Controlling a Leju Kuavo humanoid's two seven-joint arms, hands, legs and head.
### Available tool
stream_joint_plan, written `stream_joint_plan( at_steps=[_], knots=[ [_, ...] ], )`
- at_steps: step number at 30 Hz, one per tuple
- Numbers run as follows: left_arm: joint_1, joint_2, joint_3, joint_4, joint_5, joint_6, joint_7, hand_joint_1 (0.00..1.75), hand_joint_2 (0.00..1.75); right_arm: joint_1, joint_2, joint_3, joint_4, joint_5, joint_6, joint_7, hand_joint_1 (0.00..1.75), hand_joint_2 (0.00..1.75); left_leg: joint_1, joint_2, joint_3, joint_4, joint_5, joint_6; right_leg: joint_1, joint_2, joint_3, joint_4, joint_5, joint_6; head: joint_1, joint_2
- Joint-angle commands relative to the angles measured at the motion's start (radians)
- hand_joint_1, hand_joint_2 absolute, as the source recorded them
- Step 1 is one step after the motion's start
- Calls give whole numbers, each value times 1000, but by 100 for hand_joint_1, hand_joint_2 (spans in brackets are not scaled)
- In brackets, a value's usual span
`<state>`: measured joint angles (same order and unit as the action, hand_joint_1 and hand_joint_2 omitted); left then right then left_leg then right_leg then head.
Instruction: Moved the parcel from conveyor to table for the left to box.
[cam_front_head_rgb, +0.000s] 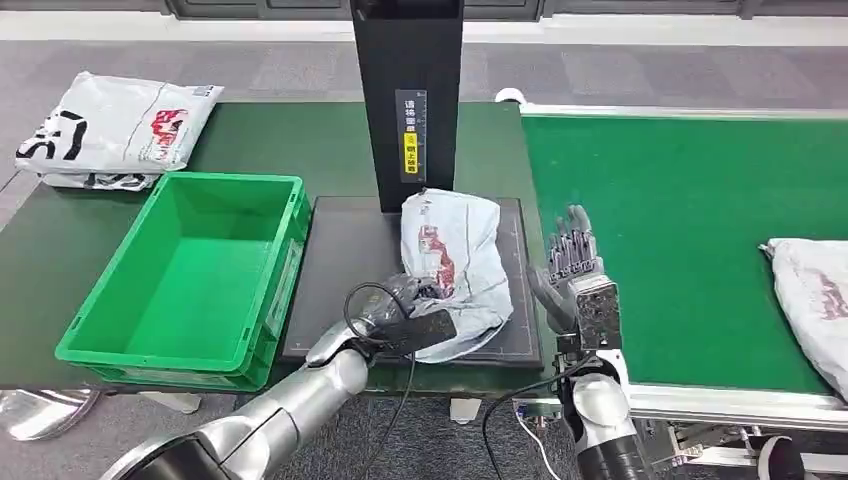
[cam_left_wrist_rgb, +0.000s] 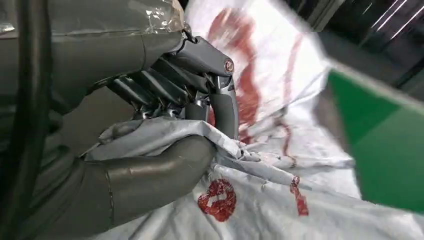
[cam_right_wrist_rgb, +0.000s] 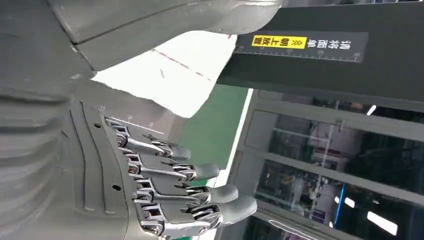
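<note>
Closest to the head camera, the silver left arm reaches up to the parcel (cam_front_head_rgb: 455, 262), and the left hand (cam_front_head_rgb: 392, 305) pinches the near edge of its grey wrapping. From the left wrist camera, the thumb (cam_left_wrist_rgb: 150, 172) presses a fold of the plastic against the dark fingers (cam_left_wrist_rgb: 165, 85), so the bag is plainly held. That parcel, a crumpled grey bag with red print, lies on the black scale platform (cam_front_head_rgb: 340, 255) at the foot of the black post (cam_front_head_rgb: 408, 90), on the dark green table (cam_front_head_rgb: 250, 135). Just left of the platform stands the green crate (cam_front_head_rgb: 225, 360). Further left, at the table's far corner, lies another bagged parcel (cam_front_head_rgb: 115, 130). Beside the platform's right edge, the right hand (cam_front_head_rgb: 572, 270) is raised with fingers straight and holds nothing. On the green conveyor (cam_front_head_rgb: 680, 220), a third bag (cam_front_head_rgb: 815, 295) lies at the right edge
</note>
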<state>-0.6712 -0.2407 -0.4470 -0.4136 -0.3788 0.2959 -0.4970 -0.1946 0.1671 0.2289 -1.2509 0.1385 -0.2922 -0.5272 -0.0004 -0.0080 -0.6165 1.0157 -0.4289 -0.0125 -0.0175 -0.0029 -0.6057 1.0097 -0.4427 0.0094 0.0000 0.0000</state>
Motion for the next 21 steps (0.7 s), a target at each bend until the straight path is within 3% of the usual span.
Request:
stream_joint_plan(
  at_steps=[1,8,10,12,14,20,21],
  knots=[
    [7,51,202,-239,20,175,-52,175,175,-22,-18,31,48,-7,-19,6,0,175,1,4,1,0,-1,0,1,3,0,-1,0,-1,0,0],
    [23,55,205,-266,3,192,-43,175,175,-20,-17,29,44,-9,-18,7,0,175,1,3,2,-1,-1,0,1,2,1,-1,0,-1,0,0],
    [28,89,221,-334,-52,342,-61,175,175,-14,-17,20,30,-8,-27,5,0,175,1,3,2,-1,-1,0,1,3,1,-2,0,-1,0,0],
    [54,166,261,-477,-102,377,5,175,175,-5,-20,2,9,-7,-31,5,0,175,1,6,2,-1,-1,-1,1,5,1,-2,1,-1,0,0],
    [77,194,306,-544,-108,359,18,175,175,2,-16,-15,-6,-3,-28,7,0,175,1,7,1,0,-1,-1,1,7,-1,0,1,-1,0,0],
    [84,188,310,-544,-116,353,15,175,175,4,-15,-16,-9,-1,-27,9,0,175,2,3,1,0,-1,-1,2,3,0,-1,0,-1,0,0],
    [104,167,387,-566,-199,402,18,175,175,5,-11,-27,-10,-2,-29,8,0,175,2,3,3,-1,-1,-1,2,3,2,-2,0,-2,0,0]
  ],
)
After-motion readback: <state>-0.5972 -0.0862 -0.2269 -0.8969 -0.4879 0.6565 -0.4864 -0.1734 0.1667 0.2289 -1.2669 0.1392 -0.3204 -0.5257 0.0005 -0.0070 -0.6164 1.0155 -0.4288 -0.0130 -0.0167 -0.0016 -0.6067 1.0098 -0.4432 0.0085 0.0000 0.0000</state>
